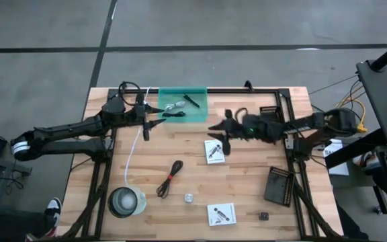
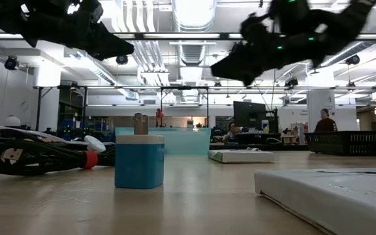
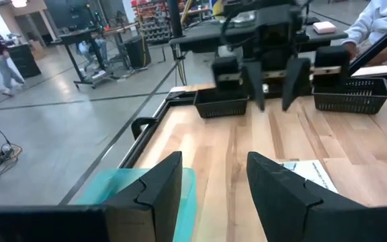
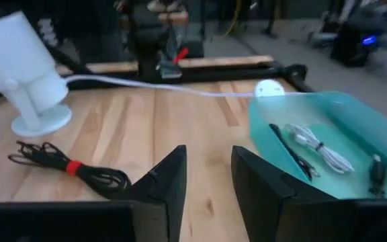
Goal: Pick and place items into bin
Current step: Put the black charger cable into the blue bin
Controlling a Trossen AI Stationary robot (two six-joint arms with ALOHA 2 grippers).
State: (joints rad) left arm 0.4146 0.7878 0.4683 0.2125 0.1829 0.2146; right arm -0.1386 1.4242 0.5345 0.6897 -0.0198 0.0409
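At the table's far edge, I see the teal bin with its long axis running left to right, holding a bundled black cable lying diagonally. Beside it, my left gripper and right gripper hover, both parted and empty.

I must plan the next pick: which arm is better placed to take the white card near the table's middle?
Right. The right gripper hovers open just beside that white card. The left gripper waits at the bin, farther away.
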